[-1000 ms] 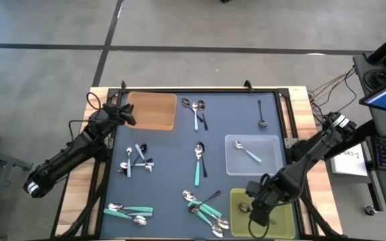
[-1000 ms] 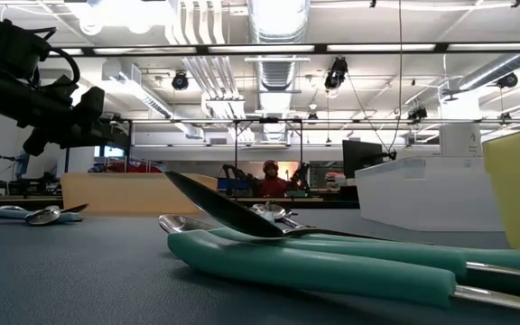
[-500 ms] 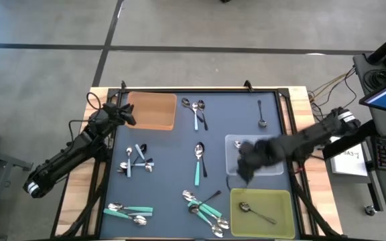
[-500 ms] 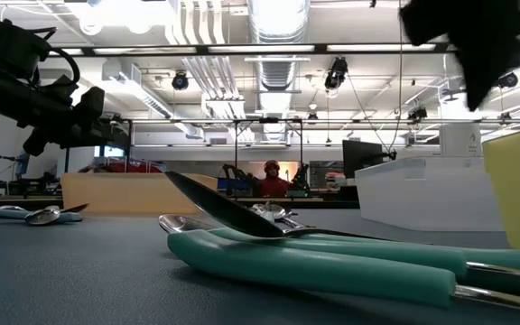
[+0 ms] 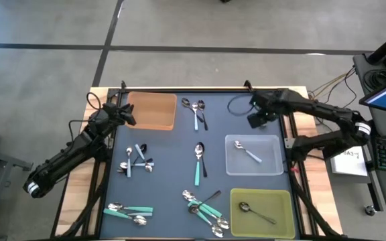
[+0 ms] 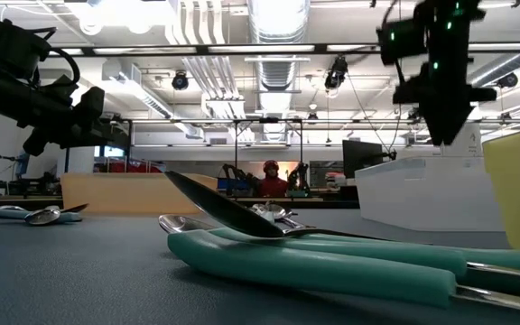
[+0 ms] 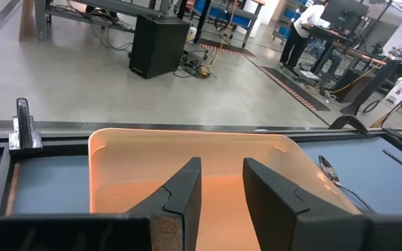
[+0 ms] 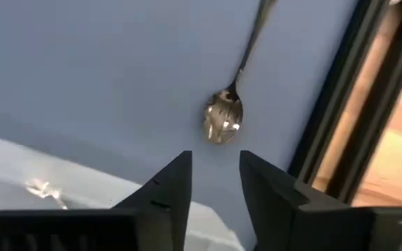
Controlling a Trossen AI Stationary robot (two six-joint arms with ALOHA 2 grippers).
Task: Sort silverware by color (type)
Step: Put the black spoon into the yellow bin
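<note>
One plain spoon (image 8: 223,120) lies alone at the desk's (image 5: 233,130) far right edge as my right claw (image 8: 213,183) hovers above it, slightly open and empty, between picks; next I must descend and close on its handle; my left claw (image 7: 222,188) waits over the tan tray (image 7: 138,153)

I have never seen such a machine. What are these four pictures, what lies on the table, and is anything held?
Two dark robot arms sort spoons on a dark mat. One picture looks down from above, one looks level across the table, and two come from cameras on the wrists. The left gripper waits by the orange tray, fingers open, holding nothing. The right gripper hangs empty over a plain metal spoon, fingers open. The clear tray holds a light blue spoon; the yellow-green tray holds a dark spoon. Other spoons lie loose.
</note>
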